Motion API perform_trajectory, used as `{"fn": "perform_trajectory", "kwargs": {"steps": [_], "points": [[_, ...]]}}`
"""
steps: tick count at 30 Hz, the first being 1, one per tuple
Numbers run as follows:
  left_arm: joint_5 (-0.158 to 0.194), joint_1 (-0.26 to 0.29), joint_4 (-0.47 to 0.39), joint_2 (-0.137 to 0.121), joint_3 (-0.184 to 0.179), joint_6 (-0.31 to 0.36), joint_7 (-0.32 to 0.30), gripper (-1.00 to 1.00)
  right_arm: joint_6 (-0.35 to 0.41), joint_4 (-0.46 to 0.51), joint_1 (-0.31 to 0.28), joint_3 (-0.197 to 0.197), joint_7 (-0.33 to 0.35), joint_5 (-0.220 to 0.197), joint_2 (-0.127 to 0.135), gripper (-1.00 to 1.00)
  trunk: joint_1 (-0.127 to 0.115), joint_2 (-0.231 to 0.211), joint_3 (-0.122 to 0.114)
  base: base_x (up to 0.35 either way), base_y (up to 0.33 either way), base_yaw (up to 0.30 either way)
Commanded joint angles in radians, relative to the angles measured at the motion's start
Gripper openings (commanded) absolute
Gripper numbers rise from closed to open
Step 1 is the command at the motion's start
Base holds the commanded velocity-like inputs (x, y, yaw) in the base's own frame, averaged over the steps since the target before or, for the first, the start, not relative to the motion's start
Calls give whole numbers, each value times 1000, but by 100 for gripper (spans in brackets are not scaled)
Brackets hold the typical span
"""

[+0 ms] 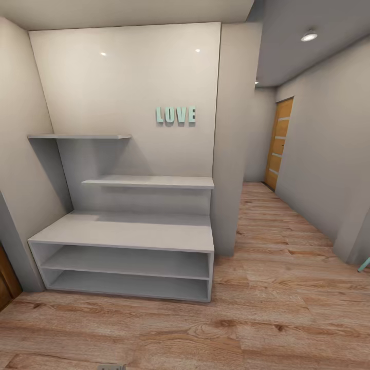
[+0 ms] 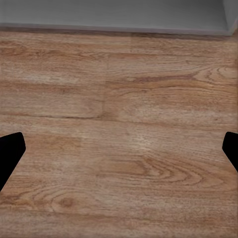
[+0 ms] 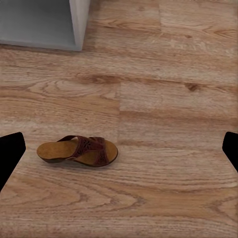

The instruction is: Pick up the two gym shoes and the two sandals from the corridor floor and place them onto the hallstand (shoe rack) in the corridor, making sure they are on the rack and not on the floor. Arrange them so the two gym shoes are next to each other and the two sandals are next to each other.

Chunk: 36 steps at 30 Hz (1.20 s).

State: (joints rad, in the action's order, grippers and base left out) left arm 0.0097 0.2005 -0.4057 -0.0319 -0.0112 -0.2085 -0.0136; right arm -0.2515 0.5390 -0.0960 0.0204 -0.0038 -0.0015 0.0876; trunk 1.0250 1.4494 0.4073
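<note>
The corridor floor (image 1: pixel 288 308) spreads in light wood planks ahead of the robot and runs off to the right toward an orange door (image 1: pixel 279 144) at the far end. Against the wall stands the shoe rack (image 1: pixel 128 234), a pale grey bench with two long open shelves, a tall back panel and two wall shelves above it; every shelf on it is bare, so by my reading none of the four shoes has been placed yet. Mint letters spelling LOVE (image 1: pixel 176 114) hang on the back panel.

One sandal (image 3: pixel 79 151) lies on the planks in the right wrist view, sole down, well apart from the grey corner of the rack (image 3: pixel 79 25) at the edge of that picture. The right gripper (image 3: pixel 119 153) hangs above it with its fingers (image 3: pixel 10 156) spread wide, probably poised for a grasp. The left gripper (image 2: pixel 119 153) looks at bare planks near the rack's base (image 2: pixel 114 17), its fingers (image 2: pixel 10 153) likewise wide apart and holding nothing.
</note>
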Motion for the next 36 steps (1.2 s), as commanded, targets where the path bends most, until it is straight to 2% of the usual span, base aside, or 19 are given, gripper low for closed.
{"fn": "perform_trajectory", "kwargs": {"steps": [1,16,36], "points": [[1,1,1,0,-1,-3,-1,100,-3,-1,-1,1,0,0,0,100,0,1,1,0,31,0],[1,1,1,0,-1,-3,-1,100,-2,-1,-1,1,-1,0,1,100,0,1,1,0,131,0],[0,1,1,0,-1,-3,-2,100,-2,-2,-1,1,-1,0,1,100,0,1,1,0,27,0]]}}
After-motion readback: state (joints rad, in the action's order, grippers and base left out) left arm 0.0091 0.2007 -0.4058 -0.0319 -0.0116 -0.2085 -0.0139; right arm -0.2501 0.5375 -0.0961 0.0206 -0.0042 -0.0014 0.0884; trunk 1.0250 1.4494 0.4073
